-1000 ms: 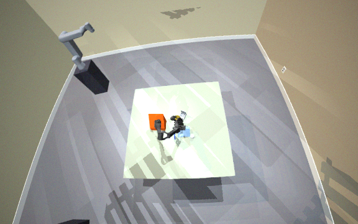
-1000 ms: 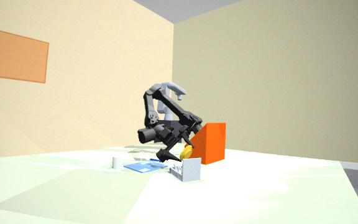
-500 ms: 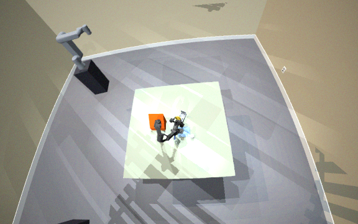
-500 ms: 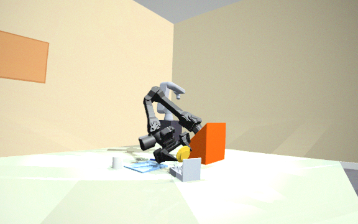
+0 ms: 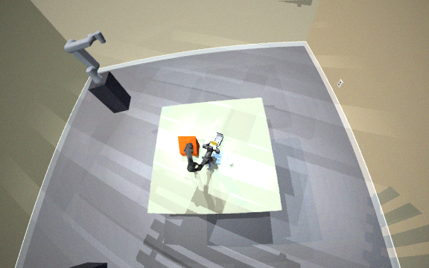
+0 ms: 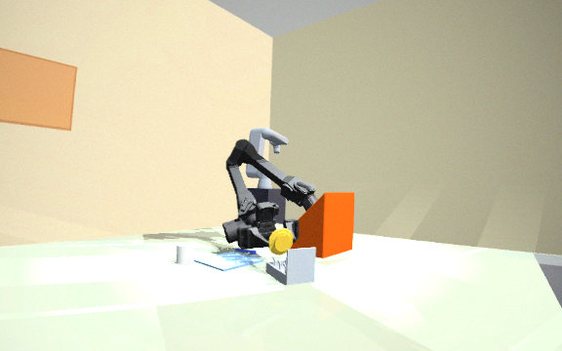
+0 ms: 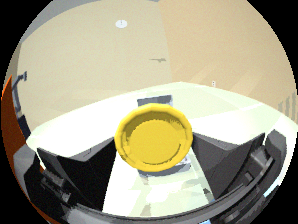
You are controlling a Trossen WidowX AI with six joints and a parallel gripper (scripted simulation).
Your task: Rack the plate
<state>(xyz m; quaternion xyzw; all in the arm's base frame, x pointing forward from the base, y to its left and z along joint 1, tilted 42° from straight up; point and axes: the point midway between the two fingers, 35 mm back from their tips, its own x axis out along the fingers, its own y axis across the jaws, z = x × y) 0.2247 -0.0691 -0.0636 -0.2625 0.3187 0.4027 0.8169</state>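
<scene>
The yellow plate (image 5: 213, 143) (image 6: 281, 241) (image 7: 154, 141) is held on edge, its round face toward the exterior camera. My gripper (image 5: 211, 148) (image 6: 274, 236) is shut on it, with one finger at each side of its rim in the wrist view. The grey dish rack (image 5: 219, 138) (image 6: 301, 266) (image 7: 155, 100) stands on the table beyond the plate as seen from the wrist. Its tall end panel is nearest the exterior camera. The plate hangs near the rack's other end, higher than the rails, and is clear of the table. In the wrist view it hides most of the rack and slots.
A large orange block (image 5: 188, 145) (image 6: 338, 224) stands close beside the arm. A blue and white flat piece (image 5: 220, 158) (image 6: 227, 261) lies by the rack, with a white cup (image 5: 231, 164) (image 6: 183, 254) past it. A small dark blue item (image 6: 246, 252) lies behind the flat piece.
</scene>
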